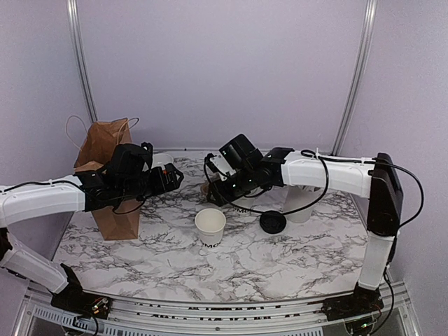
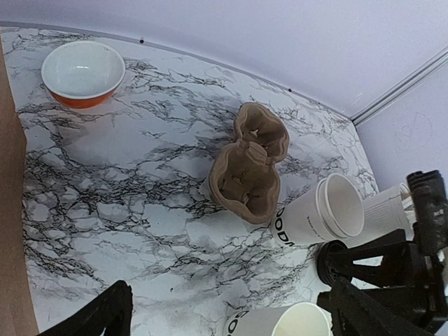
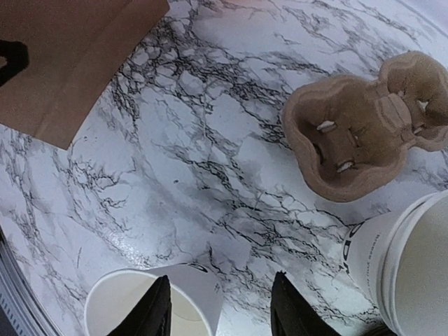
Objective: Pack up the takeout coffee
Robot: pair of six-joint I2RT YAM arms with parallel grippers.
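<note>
The single white paper cup stands upright and empty at the table's middle front, black lettering low on its side. Its black lid lies on the table to its right. My right gripper hovers open just behind the cup. In the right wrist view the gripper is open above bare marble, with its left finger over the cup's mouth. My left gripper is open and empty, further left and higher. In the left wrist view the cup and lid show at the bottom.
A brown paper bag stands at the left. A brown pulp cup carrier lies behind the cup. A stack of like white cups and a taller white cylinder stand to the right. An orange bowl sits far back left.
</note>
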